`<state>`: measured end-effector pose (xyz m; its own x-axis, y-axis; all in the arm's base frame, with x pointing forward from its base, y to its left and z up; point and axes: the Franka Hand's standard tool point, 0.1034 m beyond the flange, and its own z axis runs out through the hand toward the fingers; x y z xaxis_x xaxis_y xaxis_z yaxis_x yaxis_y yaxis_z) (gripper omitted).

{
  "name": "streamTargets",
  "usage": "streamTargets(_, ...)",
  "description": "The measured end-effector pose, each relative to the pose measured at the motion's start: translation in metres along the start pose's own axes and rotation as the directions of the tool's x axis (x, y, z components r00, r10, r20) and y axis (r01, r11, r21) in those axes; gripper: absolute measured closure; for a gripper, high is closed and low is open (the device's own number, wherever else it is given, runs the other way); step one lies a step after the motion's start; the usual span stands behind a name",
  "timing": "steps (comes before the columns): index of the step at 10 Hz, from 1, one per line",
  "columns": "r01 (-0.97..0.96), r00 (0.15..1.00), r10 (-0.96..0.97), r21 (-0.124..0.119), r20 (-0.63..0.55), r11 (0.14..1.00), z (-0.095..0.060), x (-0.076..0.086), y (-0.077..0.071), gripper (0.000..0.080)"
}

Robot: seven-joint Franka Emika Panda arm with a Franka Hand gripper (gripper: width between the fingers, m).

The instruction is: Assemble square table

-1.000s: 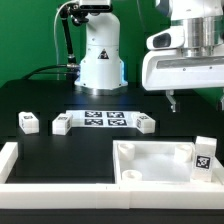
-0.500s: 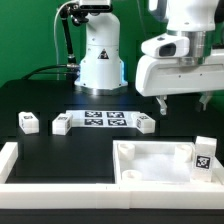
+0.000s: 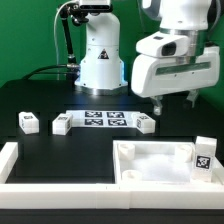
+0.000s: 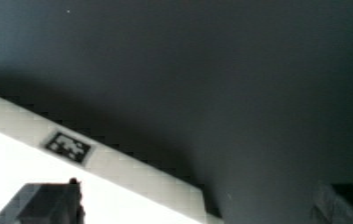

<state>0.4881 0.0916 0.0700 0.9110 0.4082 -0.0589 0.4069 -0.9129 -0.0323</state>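
Black work surface (image 3: 40, 100) before a green backdrop, with the arm's white base (image 3: 100, 55) at the back; near the front, at the exterior view's right, the square table top (image 3: 150, 165), lying socket side up inside the low white border wall (image 3: 60, 192); across the middle, the marker board (image 3: 104, 119), with the leg left of the board (image 3: 62, 124) and the leg right of the board (image 3: 146, 123) just beside its ends, and the outlying leg (image 3: 27, 122) well apart at the exterior view's left; the upright leg (image 3: 203, 155) at the top's right edge, seated in a socket or merely standing there, impossible to tell.

Above the surface, behind the top, the gripper (image 3: 175, 100): fingers spread wide, nothing between them; in the wrist view only dark surface, a white tagged edge (image 4: 13, 160) and 2 fingertips (image 4: 48, 205).

By judgement, early in the job: at most 1 of 4 legs fitted; left to do, fetching each of the 3 loose legs, carrying it to a corner socket and screwing it home.
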Motion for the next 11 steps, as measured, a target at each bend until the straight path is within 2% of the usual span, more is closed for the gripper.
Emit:
streamTargets(1, -0.040, 0.987, 0.037, 0.019, 0.156, 0.999, 0.005, -0.018, -0.001, 0.0151)
streamTargets(2, -0.076, 0.952, 0.069, 0.012, 0.297, 0.997, 0.002, -0.023, 0.001, 0.0151)
streamTargets(3, -0.079, 0.905, 0.077, -0.013, 0.418, 0.997, 0.000, -0.024, 0.003, 0.0151)
streamTargets(4, -0.089, 0.883, 0.087, -0.018, 0.462, 0.996, 0.005, -0.021, 0.002, 0.0151)
streamTargets(6, -0.096, 0.809, 0.083, -0.008, 0.582, 0.995, 0.006, -0.032, -0.001, 0.0151)
streamTargets(7, -0.101, 0.767, 0.082, -0.007, 0.637, 0.995, 0.009, -0.032, -0.001, 0.0151)
streamTargets(9, -0.224, 0.671, 0.181, -0.035, 0.719, 0.974, 0.023, -0.040, -0.006, 0.0151)
streamTargets(11, -0.211, 0.687, 0.177, -0.039, 0.705, 0.977, 0.023, -0.035, -0.002, 0.0151)
